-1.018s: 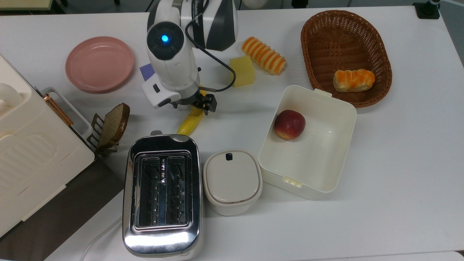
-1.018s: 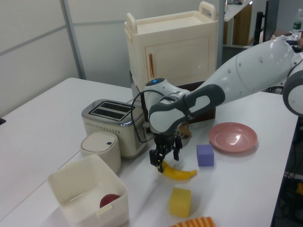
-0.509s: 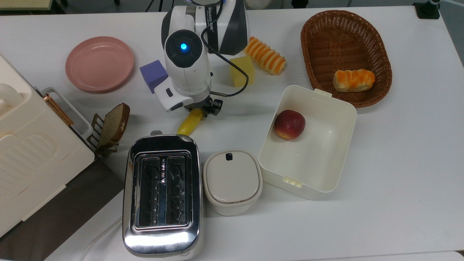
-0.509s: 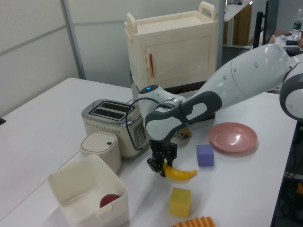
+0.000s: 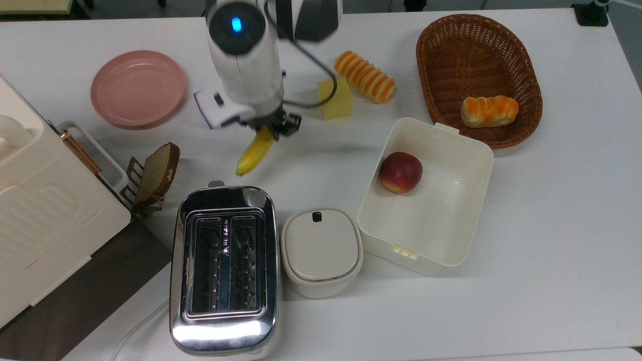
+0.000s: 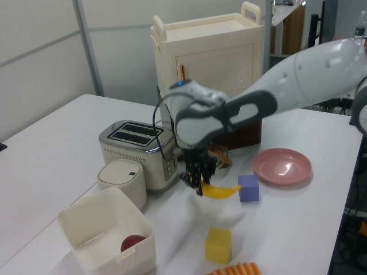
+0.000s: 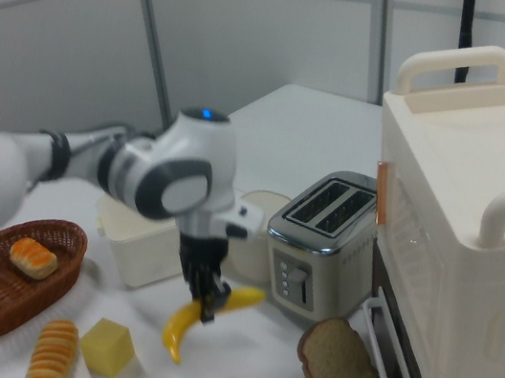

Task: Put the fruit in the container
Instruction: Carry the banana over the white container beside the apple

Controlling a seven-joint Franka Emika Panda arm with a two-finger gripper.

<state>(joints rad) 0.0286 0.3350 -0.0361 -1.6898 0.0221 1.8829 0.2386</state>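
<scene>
I see the hand (image 6: 198,184) pinching the banana (image 6: 222,191) clear above the worktop (image 5: 526,210); the container (image 5: 466,200) holds an apple (image 5: 400,172).

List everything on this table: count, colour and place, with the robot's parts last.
banana: 1, yellow, lifted off the table, held near its middle
container: 1, cream, top view's centre-right, apple inside
apple: 1, red, in container
basket: 1, brown wicker, top view's upper right
bread rolls: 2, orange-striped, one in basket, one beside it
toaster: 1, chrome
lidded pot: 1, off-white
plate: 1, pink
yellow block: 1
purple block: 1
bread slice: 1, brown
cabinet: 1, cream
gripper: 1, fingers shut on banana
</scene>
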